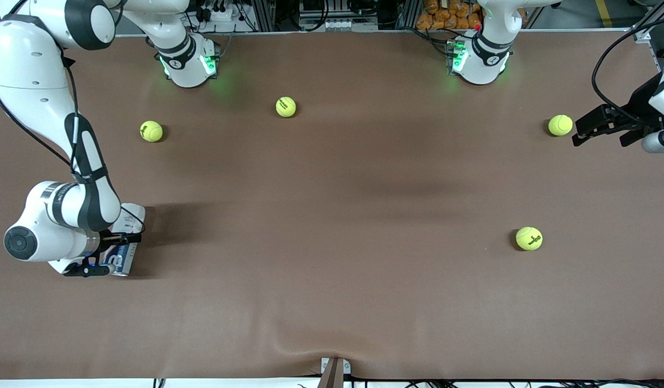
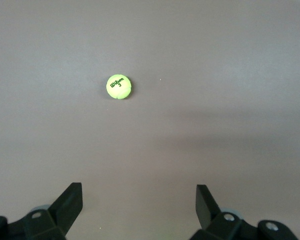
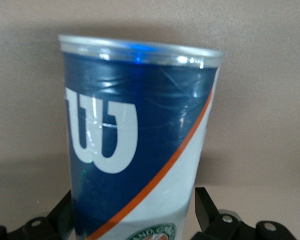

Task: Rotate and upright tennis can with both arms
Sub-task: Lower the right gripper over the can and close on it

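Black jaws of the right gripper (image 3: 132, 215) stand spread wide on either side of the tennis can (image 3: 140, 140), one finger at each flank of the tube; whether the pads press on it cannot be told. On the can, dark blue label with a white "W", a thin red-orange stripe and a white field fills the right wrist view, with the metal rim at the end away from the jaws. In the front view the tennis can (image 1: 128, 242) lies on its side on the brown table (image 1: 332, 302) at the right arm's end, partly covered by the right gripper (image 1: 103, 257) and the white wrist above it.

At the left arm's end, the left gripper (image 1: 579, 132) hangs high over the table with its jaws open and empty, only looking close to a tennis ball (image 1: 560, 125) in the front view. Its wrist view shows the fingers (image 2: 70, 202) wide apart and a ball marked "Wilson 3" (image 2: 119, 87) on the bare brown surface.

Three more balls lie well apart: one near the right arm's base (image 1: 151, 131), one toward the middle (image 1: 286, 106), and one nearer the front camera (image 1: 529, 238).
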Motion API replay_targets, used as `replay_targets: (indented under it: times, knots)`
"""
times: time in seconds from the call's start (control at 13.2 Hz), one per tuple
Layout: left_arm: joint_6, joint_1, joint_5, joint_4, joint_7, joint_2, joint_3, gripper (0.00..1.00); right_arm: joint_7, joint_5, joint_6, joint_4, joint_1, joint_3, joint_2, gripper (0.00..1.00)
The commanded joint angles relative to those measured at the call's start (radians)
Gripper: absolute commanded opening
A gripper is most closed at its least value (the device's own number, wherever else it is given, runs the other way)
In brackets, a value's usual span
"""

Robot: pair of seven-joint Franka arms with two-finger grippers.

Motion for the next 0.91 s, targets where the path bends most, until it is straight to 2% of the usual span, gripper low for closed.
replay_targets:
  times: [0.0,0.23,0.38,0.83]
  knots:
    - [-0.011,0.009,-0.008,0.009,0.014,0.003,-0.006,1.0,-0.017,-0.001,-0.005,0.016,-0.016,0.014,0.01,1.0]
    - [-0.011,0.01,-0.01,0.009,0.016,0.002,-0.006,1.0,-0.017,0.002,-0.001,0.016,-0.017,0.014,0.012,1.0]
    - [-0.011,0.01,-0.01,0.009,0.015,0.002,-0.006,1.0,-0.021,0.007,-0.001,0.016,-0.016,0.014,0.012,0.83]
    - [-0.011,0.01,-0.01,0.007,0.014,0.003,-0.006,1.0,-0.072,0.007,-0.002,0.022,-0.016,0.014,0.009,0.83]
